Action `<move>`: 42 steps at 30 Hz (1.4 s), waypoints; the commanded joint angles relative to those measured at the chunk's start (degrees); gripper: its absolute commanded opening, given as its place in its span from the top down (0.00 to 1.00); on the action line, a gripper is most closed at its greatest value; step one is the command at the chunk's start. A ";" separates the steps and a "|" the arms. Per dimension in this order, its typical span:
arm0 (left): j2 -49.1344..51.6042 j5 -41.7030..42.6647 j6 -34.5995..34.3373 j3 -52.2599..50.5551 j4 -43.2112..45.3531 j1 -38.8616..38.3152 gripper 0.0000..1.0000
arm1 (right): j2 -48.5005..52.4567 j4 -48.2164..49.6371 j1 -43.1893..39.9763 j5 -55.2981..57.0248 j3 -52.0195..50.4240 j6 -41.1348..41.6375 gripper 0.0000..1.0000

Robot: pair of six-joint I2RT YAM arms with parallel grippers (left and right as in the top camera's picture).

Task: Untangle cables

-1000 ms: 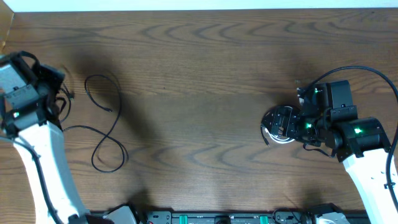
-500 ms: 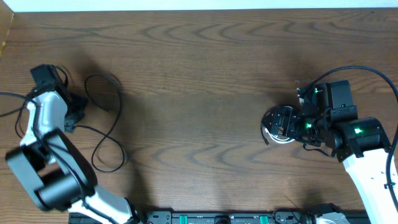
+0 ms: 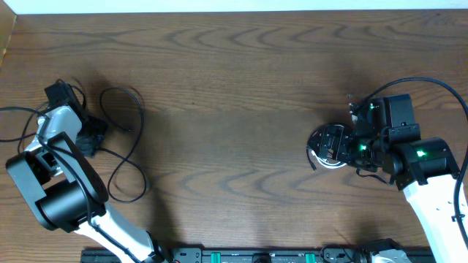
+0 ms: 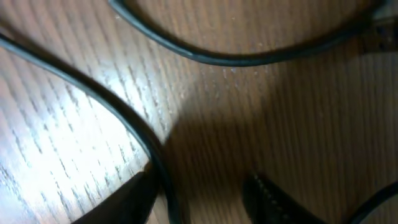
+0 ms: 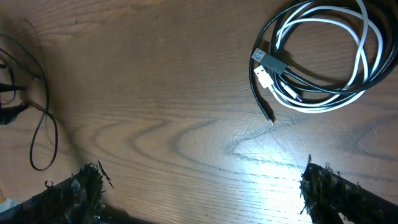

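Note:
A long black cable (image 3: 129, 156) lies in loose loops at the table's left. My left gripper (image 3: 89, 136) is down at the cable's left end. In the left wrist view its jaws (image 4: 202, 202) are open just above the wood, and a strand of the black cable (image 4: 124, 118) runs between the fingers, against the left one. A second strand (image 4: 236, 59) crosses above. A coil of white and black cables (image 5: 317, 56) lies on the right. My right gripper (image 5: 205, 186) is open and empty above it, and also shows overhead (image 3: 333, 140) over the coil (image 3: 330, 163).
The wooden table (image 3: 234, 109) runs to a pale back edge at the top. Thick black arm cables loop at the right (image 3: 431, 84) and far left (image 3: 18, 111). The arm bases stand along the front edge.
My left arm has swung in from the far left and brought its gripper down onto the black cable's left end. The right arm and the coil have not moved.

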 commanded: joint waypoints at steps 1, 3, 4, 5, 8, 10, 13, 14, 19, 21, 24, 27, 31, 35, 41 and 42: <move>3.89 0.87 0.04 -0.79 -0.04 0.11 0.65 | 0.04 -0.07 0.17 -0.26 0.50 -0.09 0.01; 4.28 0.87 0.07 -0.79 -0.07 0.11 0.81 | 0.04 -0.09 0.17 -0.28 0.50 -0.09 0.01; 4.48 0.87 0.07 -0.79 -0.09 0.11 0.88 | 0.04 -0.09 0.17 -0.28 0.50 -0.09 0.01; 4.68 0.85 0.09 -0.79 -0.07 0.11 0.92 | 0.04 -0.09 0.17 -0.28 0.50 -0.09 0.01; 5.27 0.85 0.09 -0.79 -0.07 0.11 0.92 | 0.04 -0.09 0.17 -0.28 0.50 -0.09 0.01; 5.42 0.87 0.15 -0.79 -0.09 0.09 0.93 | 0.04 -0.09 0.17 -0.28 0.50 -0.09 0.01; 4.74 3.26 0.74 -0.55 0.00 0.11 0.93 | 0.04 -0.09 0.17 -0.28 0.50 -0.09 0.01; 4.17 4.92 0.76 -0.13 0.13 0.11 0.92 | 0.04 -0.09 0.17 -0.26 0.50 -0.09 0.01; -2.73 17.11 3.17 2.49 3.26 0.09 0.92 | 0.04 -0.09 0.17 -0.26 0.50 -0.09 0.01; -6.69 23.93 6.19 2.54 6.88 0.09 0.93 | 0.04 -0.09 0.17 -0.28 0.50 -0.09 0.01; -13.29 30.84 8.48 2.54 11.91 -0.11 0.93 | 0.04 -0.09 0.17 -0.26 0.50 -0.09 0.01; -19.54 31.15 8.57 2.54 14.34 -0.35 0.93 | 0.04 -0.07 0.17 -0.28 0.50 -0.09 0.01; -23.52 31.19 8.55 2.54 16.79 -0.81 0.93 | 0.04 -0.09 0.17 -0.28 0.50 -0.09 0.01; -24.33 33.88 8.55 2.54 19.28 -2.54 0.93 | 0.04 -0.09 0.17 -0.28 0.50 -0.09 0.01; -24.33 40.98 9.03 2.51 21.42 -8.85 0.92 | 0.04 -0.09 0.17 -0.26 0.50 -0.09 0.01; -24.33 41.46 9.75 2.51 21.40 -10.88 0.92 | 0.04 -0.09 0.17 -0.26 0.50 -0.09 0.01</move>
